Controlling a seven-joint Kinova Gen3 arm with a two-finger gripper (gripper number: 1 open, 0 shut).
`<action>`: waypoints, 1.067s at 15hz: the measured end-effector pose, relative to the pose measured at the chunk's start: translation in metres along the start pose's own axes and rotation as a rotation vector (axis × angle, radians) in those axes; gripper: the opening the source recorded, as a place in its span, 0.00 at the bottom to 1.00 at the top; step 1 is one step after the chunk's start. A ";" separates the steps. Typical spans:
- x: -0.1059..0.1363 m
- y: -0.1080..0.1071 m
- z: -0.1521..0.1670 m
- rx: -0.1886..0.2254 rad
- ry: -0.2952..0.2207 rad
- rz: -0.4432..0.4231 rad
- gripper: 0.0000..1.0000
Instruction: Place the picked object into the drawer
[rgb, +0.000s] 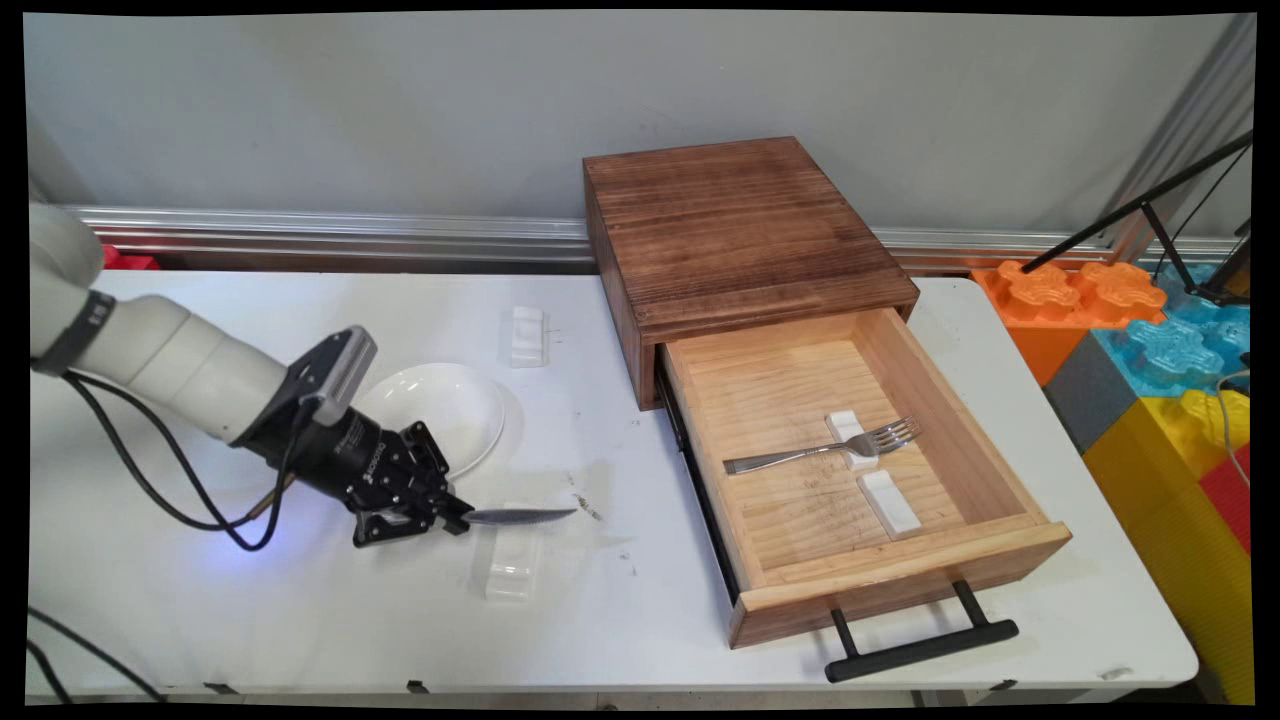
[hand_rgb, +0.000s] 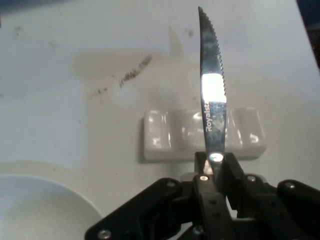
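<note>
knife (hand_rgb: 212, 85) handle hidden in pincer (hand_rgb: 215, 167)

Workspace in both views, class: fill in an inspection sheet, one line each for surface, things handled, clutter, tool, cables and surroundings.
Surface: white table, dark smudges near its middle.
Things handled: serrated steel knife, held level above a white ceramic cutlery rest.
Clutter: white round plate; second white rest; dark wooden drawer box with its pale drawer pulled open, holding a steel fork lying on one of two white rests.
Tool: black two-finger tool shut on the knife handle.
Cables: black cables hang from the arm.
Surroundings: grey wall; coloured foam blocks at right.
</note>
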 end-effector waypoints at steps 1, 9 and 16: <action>0.008 0.001 -0.005 0.002 0.002 -0.005 0.00; 0.082 0.011 -0.024 0.048 0.008 -0.062 0.00; 0.146 0.020 -0.018 0.068 0.024 -0.097 0.00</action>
